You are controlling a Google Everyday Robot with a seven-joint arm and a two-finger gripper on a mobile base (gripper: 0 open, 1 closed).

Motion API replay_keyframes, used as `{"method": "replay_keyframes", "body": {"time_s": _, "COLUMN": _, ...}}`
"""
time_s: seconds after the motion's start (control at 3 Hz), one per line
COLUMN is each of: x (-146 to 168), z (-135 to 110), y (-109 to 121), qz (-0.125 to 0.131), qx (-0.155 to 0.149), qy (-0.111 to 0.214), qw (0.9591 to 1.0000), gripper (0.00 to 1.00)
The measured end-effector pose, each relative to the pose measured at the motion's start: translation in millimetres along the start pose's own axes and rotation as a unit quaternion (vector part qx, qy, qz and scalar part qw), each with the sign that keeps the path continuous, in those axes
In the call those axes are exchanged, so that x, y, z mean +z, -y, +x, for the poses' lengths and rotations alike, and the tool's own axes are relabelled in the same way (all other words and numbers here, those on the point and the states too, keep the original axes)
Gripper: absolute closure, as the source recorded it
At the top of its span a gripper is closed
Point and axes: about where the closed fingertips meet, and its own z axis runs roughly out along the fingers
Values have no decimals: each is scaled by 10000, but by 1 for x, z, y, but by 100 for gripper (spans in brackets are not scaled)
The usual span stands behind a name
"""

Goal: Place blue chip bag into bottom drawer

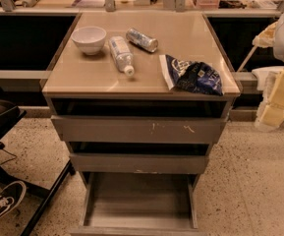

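Bottom drawer open; claw right of blue bag.

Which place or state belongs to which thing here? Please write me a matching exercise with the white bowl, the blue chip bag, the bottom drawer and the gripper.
Things
1. white bowl
2. blue chip bag
3. bottom drawer
4. gripper

Places or states
A. pulled open, lowest of all
B. at the right edge of the view, off the tabletop
C. upright, at the back left of the tabletop
D. lying at the front right corner of the tabletop

Pairs: 1-C, 2-D, 3-A, 4-B
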Motion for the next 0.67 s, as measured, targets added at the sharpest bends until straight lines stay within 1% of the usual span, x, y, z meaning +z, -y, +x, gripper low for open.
{"method": "replay_keyframes", "body": {"time_s": 0.33, "x": 0, "z": 0, "y": 0, "qz": -1, "qx": -1, "qy": 2, "qw": 10000, "gripper": 0}}
{"method": "replay_keyframes", "body": {"time_s": 0.67, "x": 0, "z": -2, "y": 4, "qz": -50, "qx": -68, "qy": 137, "qw": 9999, "gripper": 0}}
